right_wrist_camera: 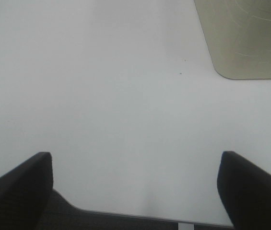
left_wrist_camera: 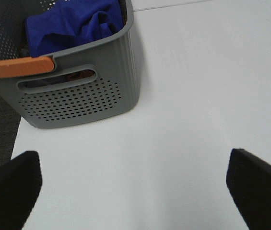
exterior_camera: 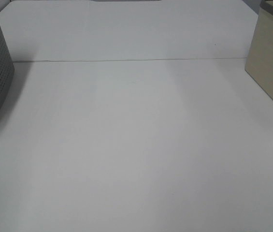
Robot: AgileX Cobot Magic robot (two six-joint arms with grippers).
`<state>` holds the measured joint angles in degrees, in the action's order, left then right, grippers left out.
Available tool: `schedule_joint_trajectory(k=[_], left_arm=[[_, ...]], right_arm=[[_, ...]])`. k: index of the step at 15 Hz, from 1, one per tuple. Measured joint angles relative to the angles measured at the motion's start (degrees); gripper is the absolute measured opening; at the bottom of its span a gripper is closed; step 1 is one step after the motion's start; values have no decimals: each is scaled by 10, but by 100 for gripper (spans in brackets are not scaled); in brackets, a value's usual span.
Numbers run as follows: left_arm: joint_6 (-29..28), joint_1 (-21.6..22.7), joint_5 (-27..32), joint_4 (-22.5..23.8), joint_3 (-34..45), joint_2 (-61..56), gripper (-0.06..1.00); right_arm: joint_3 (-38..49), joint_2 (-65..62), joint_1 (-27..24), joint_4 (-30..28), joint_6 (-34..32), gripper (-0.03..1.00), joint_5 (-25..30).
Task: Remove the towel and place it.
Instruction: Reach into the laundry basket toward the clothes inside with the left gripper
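The towel (left_wrist_camera: 73,24) lies bunched inside a grey perforated laundry basket (left_wrist_camera: 77,96), its royal-blue folds heaped against the near wall just under the rim. That leaves the cloth reachable from above, not through the side. An orange handle (left_wrist_camera: 15,67) lies across the basket's mouth beside the cloth, and a descent would probably have to steer around it.

In the high view the basket sits at about nine o'clock on the white table (exterior_camera: 136,145), with a beige box (exterior_camera: 271,67) at about three o'clock. The broad bare stretch between them looks like the likely place to lay the towel.

The left gripper (left_wrist_camera: 133,182) hangs over the tabletop short of the basket, jaws spread wide and holding nothing, and faces the basket, probably because it is the nearer arm. The right gripper (right_wrist_camera: 135,167) is likewise spread and empty, over bare table with a corner of the beige box ahead. Neither arm shows in the high view, so the lift has not begun.
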<state>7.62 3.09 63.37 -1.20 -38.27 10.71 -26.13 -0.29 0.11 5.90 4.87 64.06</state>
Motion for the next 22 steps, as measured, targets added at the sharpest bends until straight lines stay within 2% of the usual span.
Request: schedule_joint_trajectory(k=[2,3,5,9,12,13,14,15,16,17,18,20,22], left_arm=[[78,0,5,-23,-70,100,99],[170,0,25,-26,-158,206,99],[275,0,58,-21,-269,318,99],[395,0,61,20,-458,517,99],[439,0,61,105,-557,650,99],[459,0,61,154,-568,685,99],[478,7,61,222,-572,737,99],[482,20,61,250,-572,772,99],[482,20,61,250,-572,772,99],[490,49,60,269,-572,833,99],[497,60,60,272,-572,858,99],[505,67,55,277,-572,909,99],[513,67,19,299,-572,959,99]], right_arm=[[0,0,0,0,0,90,0],[0,0,0,0,0,90,0],[0,0,0,0,0,90,0],[0,0,0,0,0,90,0],[0,0,0,0,0,90,0],[0,0,0,0,0,90,0],[0,0,0,0,0,90,0],[0,0,0,0,0,90,0],[0,0,0,0,0,90,0],[0,0,0,0,0,90,0],[0,0,0,0,0,90,0],[0,0,0,0,0,90,0],[0,0,0,0,0,90,0]])
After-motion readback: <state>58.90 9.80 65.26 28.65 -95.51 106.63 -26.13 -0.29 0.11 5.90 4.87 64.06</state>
